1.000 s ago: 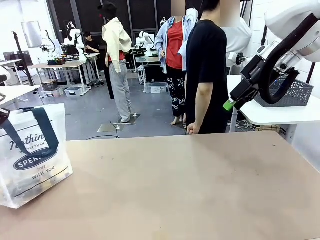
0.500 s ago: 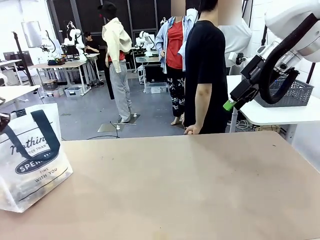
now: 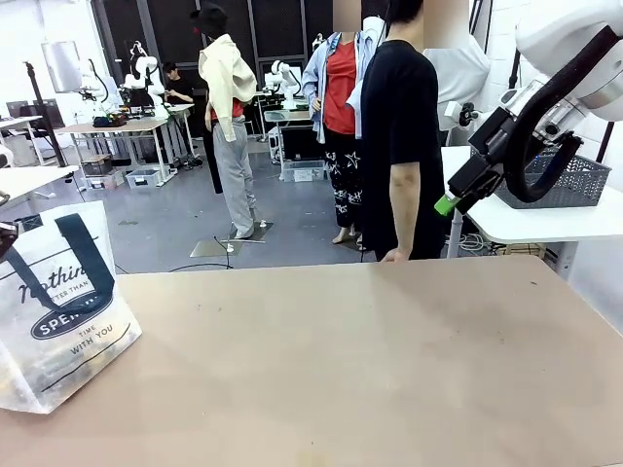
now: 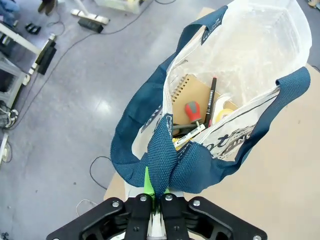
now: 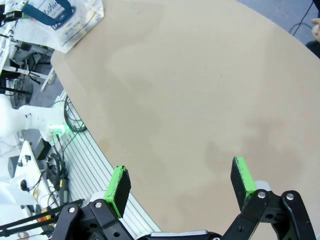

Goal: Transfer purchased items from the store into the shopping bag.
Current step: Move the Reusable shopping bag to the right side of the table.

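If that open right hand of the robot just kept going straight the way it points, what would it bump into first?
Most likely the bare tabletop. The right hand points at it with nothing between its open fingers; the distance is hard to judge.

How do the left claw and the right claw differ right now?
The left claw is shut on the shopping bag's navy strap handles, while the right claw is open with nothing between its pads. The left claw is above the shopping bag at the table's left edge; the right claw is raised above the table's right part, over bare table in its own view. Both are black with green pads.
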Robot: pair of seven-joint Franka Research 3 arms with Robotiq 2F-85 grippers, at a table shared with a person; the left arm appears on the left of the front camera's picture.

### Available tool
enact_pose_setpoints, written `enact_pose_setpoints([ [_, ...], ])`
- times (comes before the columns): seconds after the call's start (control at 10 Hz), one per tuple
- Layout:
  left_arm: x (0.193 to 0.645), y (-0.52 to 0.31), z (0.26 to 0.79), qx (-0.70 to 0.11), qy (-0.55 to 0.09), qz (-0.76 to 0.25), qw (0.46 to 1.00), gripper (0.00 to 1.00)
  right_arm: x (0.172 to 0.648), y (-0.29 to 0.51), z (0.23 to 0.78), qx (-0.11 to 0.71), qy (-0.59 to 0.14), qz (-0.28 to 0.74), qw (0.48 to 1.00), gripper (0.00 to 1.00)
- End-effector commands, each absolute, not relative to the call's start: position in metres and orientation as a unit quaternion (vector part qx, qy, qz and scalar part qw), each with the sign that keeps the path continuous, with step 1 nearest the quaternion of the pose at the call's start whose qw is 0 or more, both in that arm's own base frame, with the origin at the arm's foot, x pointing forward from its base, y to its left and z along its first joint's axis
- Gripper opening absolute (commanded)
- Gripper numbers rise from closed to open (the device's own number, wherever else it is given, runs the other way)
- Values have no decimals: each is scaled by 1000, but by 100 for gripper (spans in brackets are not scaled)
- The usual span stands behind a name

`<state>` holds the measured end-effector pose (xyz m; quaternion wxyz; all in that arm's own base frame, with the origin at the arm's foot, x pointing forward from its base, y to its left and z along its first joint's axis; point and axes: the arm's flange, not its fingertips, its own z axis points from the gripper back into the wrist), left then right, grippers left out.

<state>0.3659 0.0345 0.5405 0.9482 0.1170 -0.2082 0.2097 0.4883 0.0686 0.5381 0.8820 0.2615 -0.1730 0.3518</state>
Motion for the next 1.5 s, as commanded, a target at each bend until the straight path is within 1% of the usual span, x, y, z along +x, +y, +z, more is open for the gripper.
enact_pose_setpoints([
  [0.0, 367, 37, 545, 124, -213, 204, 948, 0, 491, 70, 541, 265, -167, 347, 884, 100],
  [0.1, 367, 37, 545, 124, -213, 204, 948, 0, 491, 70, 541, 265, -167, 347, 884, 100],
  [0.2, 366, 34, 541, 117, -208, 210, 948, 6, 491, 70, 541, 265, -167, 347, 884, 100],
  [0.4, 377, 20, 549, 113, -216, 187, 952, 45, 491, 70, 541, 265, -167, 347, 884, 100],
  [0.6, 378, 19, 561, 110, -217, 182, 953, 84, 491, 70, 541, 265, -167, 347, 884, 100],
  [0.7, 376, 20, 570, 108, -220, 181, 953, 100, 491, 70, 541, 265, -167, 347, 884, 100],
  [1.2, 372, 6, 615, 99, -241, 149, 954, 100, 491, 70, 541, 265, -167, 347, 884, 100],
  [1.4, 368, -4, 626, 91, -249, 128, 956, 100, 491, 70, 541, 265, -167, 347, 884, 100],
])
